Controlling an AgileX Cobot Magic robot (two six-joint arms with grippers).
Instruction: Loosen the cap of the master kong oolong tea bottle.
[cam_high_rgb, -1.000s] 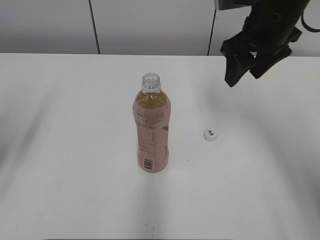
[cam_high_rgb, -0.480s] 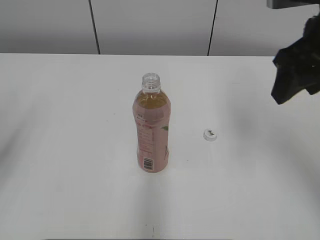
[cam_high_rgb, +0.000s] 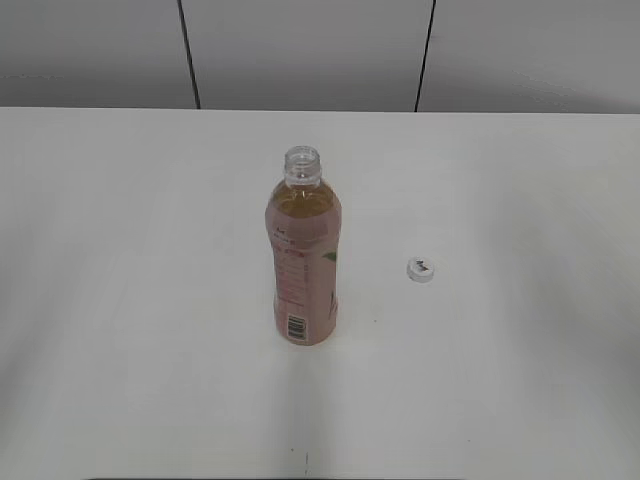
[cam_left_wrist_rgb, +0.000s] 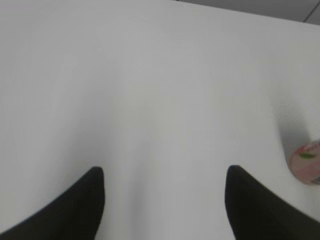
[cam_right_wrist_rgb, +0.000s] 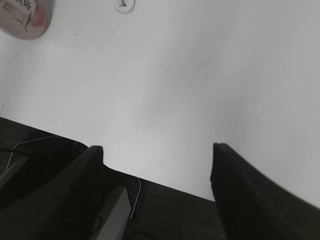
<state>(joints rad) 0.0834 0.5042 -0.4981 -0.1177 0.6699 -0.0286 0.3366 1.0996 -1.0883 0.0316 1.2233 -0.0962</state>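
The master kong oolong tea bottle (cam_high_rgb: 303, 258) stands upright in the middle of the white table, its neck open with no cap on it. A bit of it shows at the right edge of the left wrist view (cam_left_wrist_rgb: 306, 162) and at the top left of the right wrist view (cam_right_wrist_rgb: 25, 17). The cap (cam_high_rgb: 421, 269) lies on the table to the bottle's right, and also shows in the right wrist view (cam_right_wrist_rgb: 124, 5). Neither arm shows in the exterior view. My left gripper (cam_left_wrist_rgb: 162, 177) is open and empty over bare table. My right gripper (cam_right_wrist_rgb: 157, 150) is open and empty near the table's front edge.
The white table (cam_high_rgb: 150, 250) ends at a grey panelled wall (cam_high_rgb: 300, 50) behind. In the right wrist view the table's edge (cam_right_wrist_rgb: 165, 187) and dark floor with a thin cable (cam_right_wrist_rgb: 135, 200) lie below the jaws.
My right arm, up at the top right of the exterior view a second ago, has drawn off to the right and out of that view. Bottle and cap have not moved.
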